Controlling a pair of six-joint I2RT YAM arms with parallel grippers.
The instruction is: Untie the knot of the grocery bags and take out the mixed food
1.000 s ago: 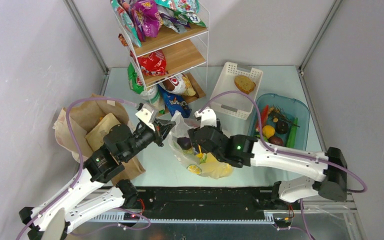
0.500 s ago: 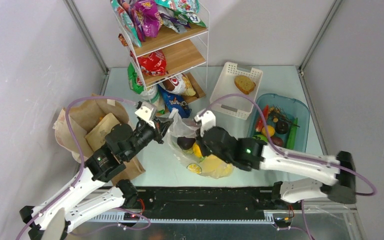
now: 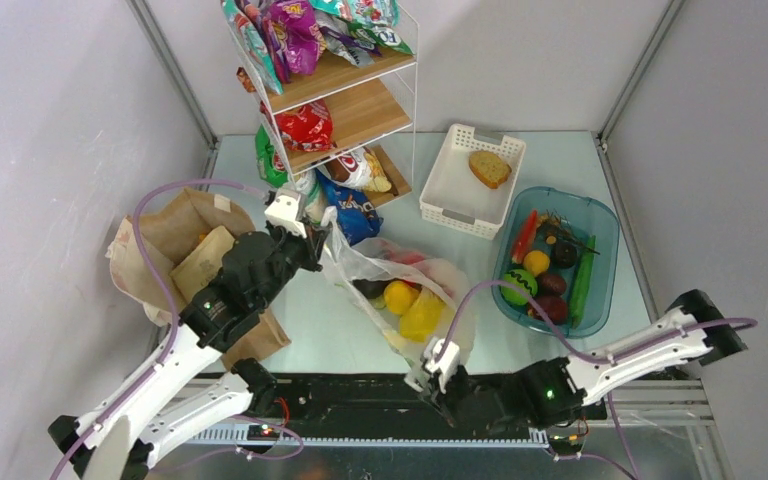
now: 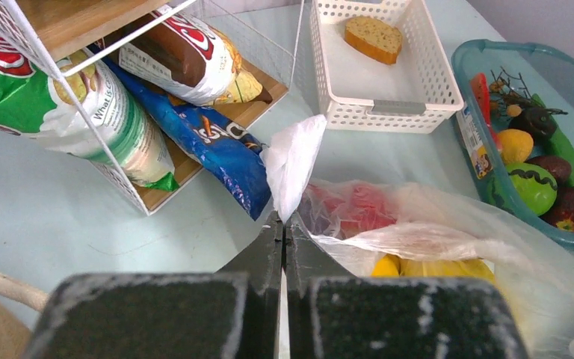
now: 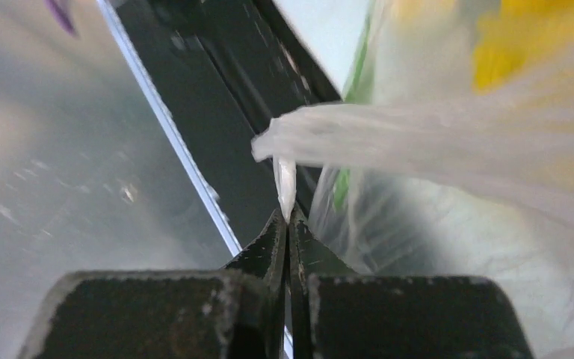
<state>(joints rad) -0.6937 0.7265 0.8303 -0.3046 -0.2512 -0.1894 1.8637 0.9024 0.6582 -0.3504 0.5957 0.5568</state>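
The clear plastic grocery bag point(image 3: 440, 285) lies stretched across the table between my two grippers. My left gripper point(image 3: 315, 240) is shut on its far handle point(image 4: 293, 161), close to the wire shelf. My right gripper point(image 3: 428, 372) is shut on a pinch of the bag's near end point(image 5: 285, 179), above the black rail at the table's front. Inside the bag I see yellow fruits point(image 3: 401, 297), a dark eggplant point(image 3: 369, 288) and something red point(image 4: 359, 211). The brown paper bag point(image 3: 170, 235) lies at the left, partly under my left arm.
A wire shelf point(image 3: 355, 110) holding snack packets stands at the back, with a blue packet point(image 4: 217, 146) at its foot. A white basket point(image 3: 450, 195) holds a bread slice. The blue tub point(image 3: 600, 225) at the right holds fruit and vegetables. The black rail point(image 3: 360, 395) runs along the front edge.
My right gripper has shut on the plastic bag and pulled back to the table's front edge, stretching the bag out. My left gripper moved slightly back and left, still holding the handle.
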